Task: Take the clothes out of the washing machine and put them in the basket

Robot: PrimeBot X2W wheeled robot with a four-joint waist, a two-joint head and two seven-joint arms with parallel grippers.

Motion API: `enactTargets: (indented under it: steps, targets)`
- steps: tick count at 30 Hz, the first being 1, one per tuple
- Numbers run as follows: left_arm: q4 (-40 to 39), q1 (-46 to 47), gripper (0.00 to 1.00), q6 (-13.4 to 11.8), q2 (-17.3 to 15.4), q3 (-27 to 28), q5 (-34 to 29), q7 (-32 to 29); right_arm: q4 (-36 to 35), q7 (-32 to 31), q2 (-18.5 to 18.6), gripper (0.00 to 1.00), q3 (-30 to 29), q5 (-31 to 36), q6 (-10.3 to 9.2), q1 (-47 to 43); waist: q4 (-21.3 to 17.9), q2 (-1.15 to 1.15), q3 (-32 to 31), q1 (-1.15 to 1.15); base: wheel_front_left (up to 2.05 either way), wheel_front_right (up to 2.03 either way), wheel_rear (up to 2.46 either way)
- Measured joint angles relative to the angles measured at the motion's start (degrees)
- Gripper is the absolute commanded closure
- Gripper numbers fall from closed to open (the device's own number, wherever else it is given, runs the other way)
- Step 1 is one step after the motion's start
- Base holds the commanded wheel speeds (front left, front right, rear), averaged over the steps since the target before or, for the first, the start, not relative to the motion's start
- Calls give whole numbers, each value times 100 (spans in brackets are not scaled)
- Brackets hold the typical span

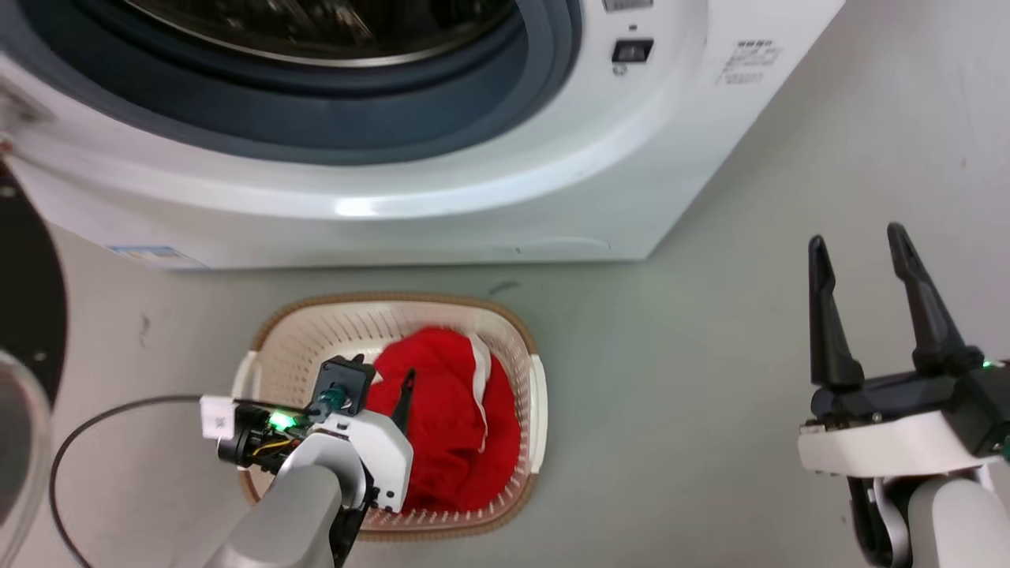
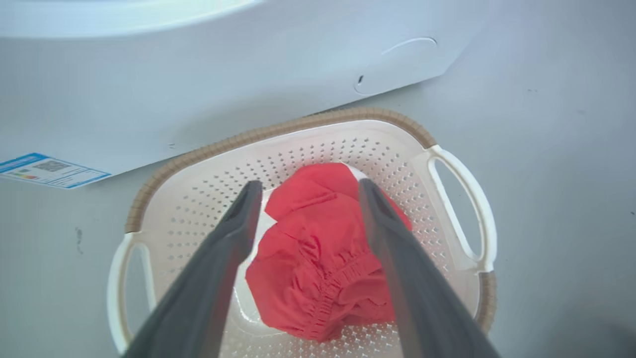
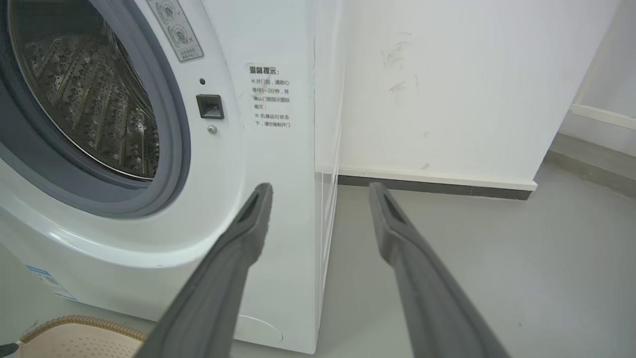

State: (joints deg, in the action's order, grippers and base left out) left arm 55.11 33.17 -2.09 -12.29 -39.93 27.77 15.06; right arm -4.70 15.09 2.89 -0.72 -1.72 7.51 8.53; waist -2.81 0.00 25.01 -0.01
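Observation:
The red clothes [image 1: 450,410] lie bunched in the cream basket [image 1: 394,300] on the floor in front of the white washing machine [image 1: 473,205]. One garment has a white stripe. My left gripper [image 1: 394,394] hangs over the basket, pointing down. In the left wrist view it [image 2: 309,185] is open, its fingers spread to either side of the clothes [image 2: 318,258] with nothing held. The basket's brown rim [image 2: 298,124] sits close to the machine's base [image 2: 198,74]. My right gripper [image 1: 856,235] stands open and empty at the right, off the machine's corner. The steel drum [image 3: 84,89] looks bare where it shows.
The machine's black-framed door [image 1: 31,300] hangs open at the far left. A black cable [image 1: 79,442] loops over the floor left of the basket. Grey floor [image 1: 710,379] lies right of the basket, and a white wall [image 3: 447,99] stands behind the machine.

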Motion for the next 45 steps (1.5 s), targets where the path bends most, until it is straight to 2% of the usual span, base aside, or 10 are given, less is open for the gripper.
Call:
enactTargets:
  steps: [7, 12, 24, 29, 32, 39, 45]
  targets:
    - [-1678, -821, 0, -435, -107, 937, -419, 1, 69, 0, 0, 0, 12, 25, 0, -295, 180, 0, -637, -1, 0, 0, 0]
    - [-2731, -1466, 0, -658, -57, 1644, -801, 1, 115, 0, 0, 0, 34, 27, 0, -464, 267, 0, -1040, -1, 0, 0, 0]
    - [-4404, -2750, 0, -843, 352, 2877, -1749, 1, 154, 0, -1, 0, 69, 20, 0, -801, 308, 0, -1714, 0, 0, 0, 0]
    - [-4771, -3150, 0, -747, 564, 3229, -1954, 1, 154, 0, 0, 0, 38, 18, 0, -984, 293, 0, -1933, 0, 0, 0, 0]
    - [-4924, -3440, 0, -594, 731, 3506, -1963, 1, 157, 0, 0, 0, 49, 18, 0, -1109, 262, 0, -2090, 0, 0, 0, 0]
    - [-5079, -3734, 0, -344, 889, 3761, -2070, 1, 186, 0, 0, 0, 35, -38, 0, -1289, 208, 0, -2294, 0, 0, 0, 0]
    - [-5177, -3819, 0, -241, 922, 3888, -2158, 1, 209, 0, 0, 0, 63, -85, 0, -1376, 181, 0, -2351, 0, 0, 0, 0]
